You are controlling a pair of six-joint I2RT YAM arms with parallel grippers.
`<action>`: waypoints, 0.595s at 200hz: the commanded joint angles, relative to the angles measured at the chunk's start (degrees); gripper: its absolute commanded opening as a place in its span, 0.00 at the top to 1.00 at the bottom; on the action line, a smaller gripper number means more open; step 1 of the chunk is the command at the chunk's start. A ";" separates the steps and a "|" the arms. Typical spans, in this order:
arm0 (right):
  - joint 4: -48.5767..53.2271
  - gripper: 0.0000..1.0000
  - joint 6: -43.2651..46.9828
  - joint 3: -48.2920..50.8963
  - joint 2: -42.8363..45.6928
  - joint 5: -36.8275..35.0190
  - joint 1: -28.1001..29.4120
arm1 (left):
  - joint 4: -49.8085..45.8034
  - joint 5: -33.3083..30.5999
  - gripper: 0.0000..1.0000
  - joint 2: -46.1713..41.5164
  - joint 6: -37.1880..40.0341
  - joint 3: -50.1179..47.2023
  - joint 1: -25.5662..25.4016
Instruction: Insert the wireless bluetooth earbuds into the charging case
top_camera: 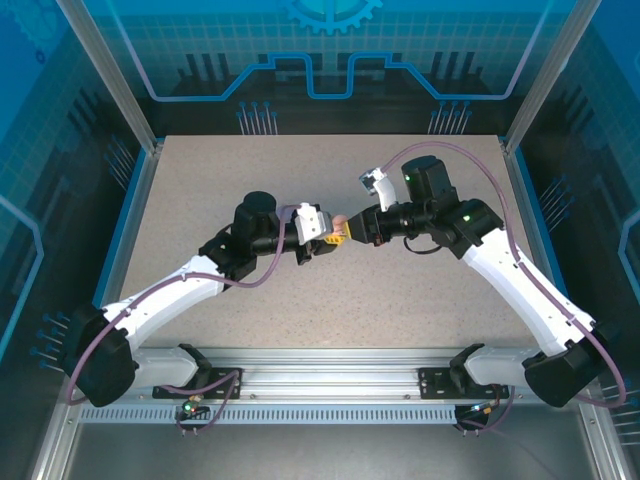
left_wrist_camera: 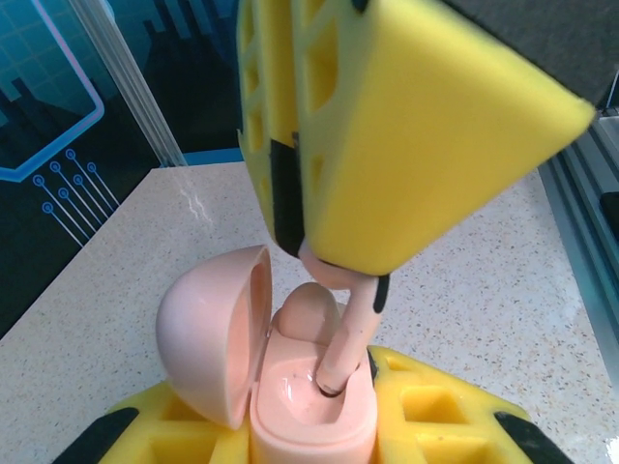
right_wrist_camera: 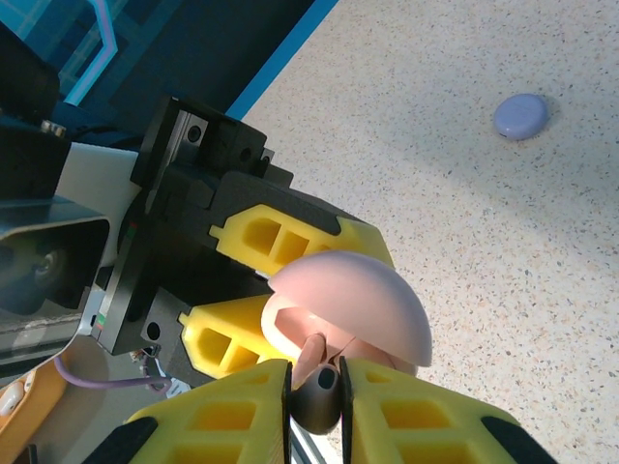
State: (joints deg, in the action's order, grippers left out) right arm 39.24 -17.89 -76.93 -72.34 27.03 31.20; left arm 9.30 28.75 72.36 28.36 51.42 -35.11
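The speckled beige desk (top_camera: 200,190) stretches from the near rail to the far blue wall. The white-and-black left arm (top_camera: 170,295) reaches in from the near left and the matching right arm (top_camera: 520,270) from the near right. Their wrists meet just above the middle of the desk.

The left jaws are clamped on the base of a pale pink round charging case (left_wrist_camera: 309,406), whose yellow foam fingers (left_wrist_camera: 435,416) press it from both sides. The case stands open, with its domed lid (left_wrist_camera: 208,329) swung up and off to the left of the base. In the right wrist view the same lid (right_wrist_camera: 358,290) arches over the open base.

A lilac, pebble-shaped closed case (right_wrist_camera: 520,115) lies flat on the desk, well apart from both jaws.

The right jaws are closed on a pale pink stemmed earbud (left_wrist_camera: 353,329), pinched at its head between yellow fingers (left_wrist_camera: 426,126). Its stem points down, slightly tilted, with the tip resting in a socket in the open case. A rounded pale pink bump (left_wrist_camera: 308,311) rises from the case just left of that stem; whether it is another bud cannot be told.
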 commanded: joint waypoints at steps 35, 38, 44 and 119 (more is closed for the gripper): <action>1.62 0.80 0.67 -2.53 -0.70 -0.74 0.30 | -0.16 2.03 0.83 -1.27 1.08 2.63 -1.01; 1.63 0.80 0.66 -2.53 -0.70 -0.83 0.33 | -0.20 2.11 0.83 -1.26 1.01 2.72 -1.01; 1.71 0.80 0.66 -2.53 -0.74 -1.06 0.35 | -0.33 2.39 0.83 -1.25 0.92 2.74 -1.01; 1.80 0.79 1.36 -2.81 -0.99 -0.93 0.88 | 0.17 9.25 0.82 2.53 -7.15 6.44 -1.01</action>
State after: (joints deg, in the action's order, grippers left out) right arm 39.90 -17.78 -78.43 -72.77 26.55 31.24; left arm 7.46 31.03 73.45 25.12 53.91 -35.42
